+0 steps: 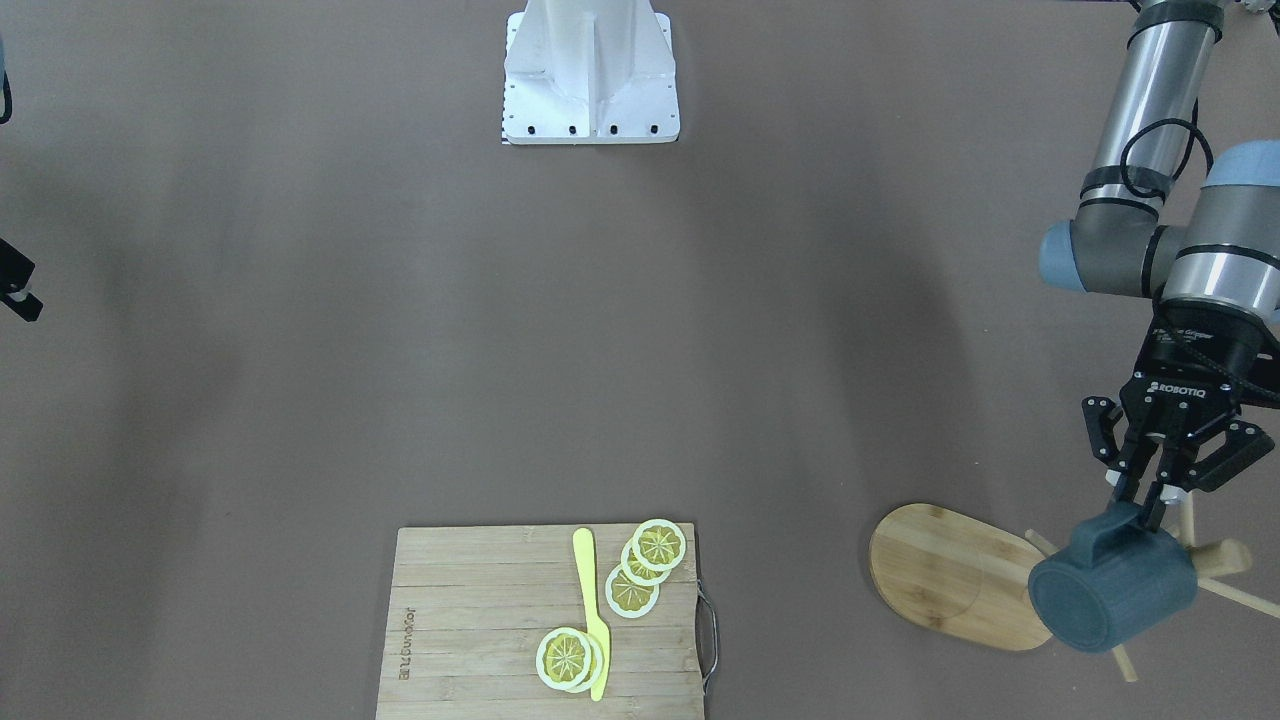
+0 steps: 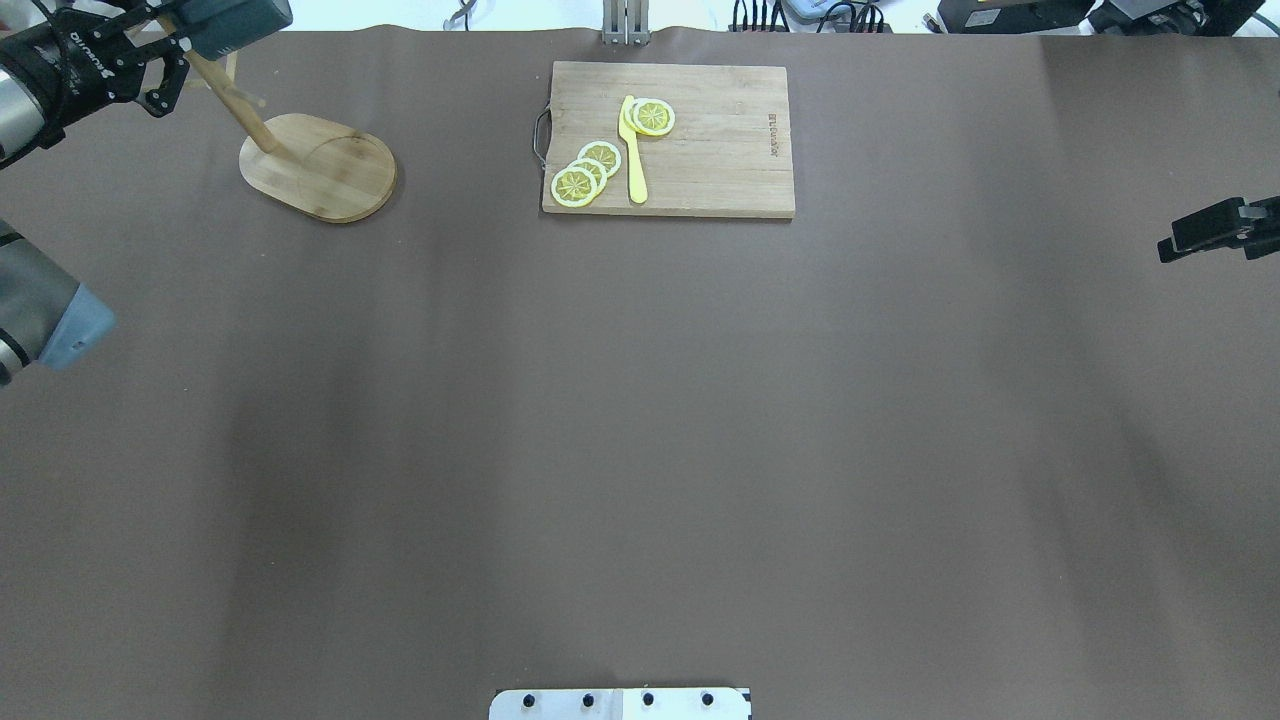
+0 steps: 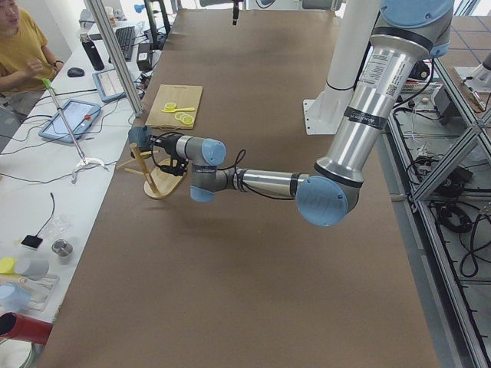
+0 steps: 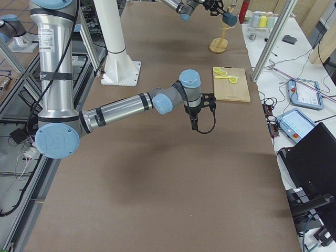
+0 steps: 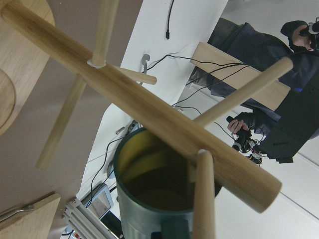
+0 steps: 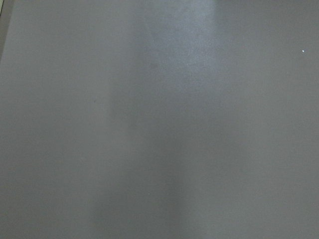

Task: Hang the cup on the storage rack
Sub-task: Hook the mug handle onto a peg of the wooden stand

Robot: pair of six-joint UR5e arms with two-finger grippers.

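The dark teal cup (image 1: pixel 1115 590) lies on its side in the air, its yellow-olive inside (image 5: pixel 154 184) facing the storage rack. My left gripper (image 1: pixel 1150 500) is shut on the cup's handle at the table's far left corner. The rack has an oval bamboo base (image 1: pixel 950 575), which also shows in the overhead view (image 2: pixel 320 165), and a thick post (image 5: pixel 149 109). One thin peg (image 5: pixel 204 199) crosses in front of the cup's rim near the handle; whether it passes through the handle is hidden. My right gripper (image 2: pixel 1215 230) hangs over bare table far to the right; its jaws are unclear.
A slatted cutting board (image 2: pixel 700 140) with lemon slices (image 2: pixel 590 170) and a yellow knife (image 2: pixel 632 150) lies at the far middle edge. The white robot base plate (image 1: pixel 590 110) is at the near edge. An operator's desk borders the far edge.
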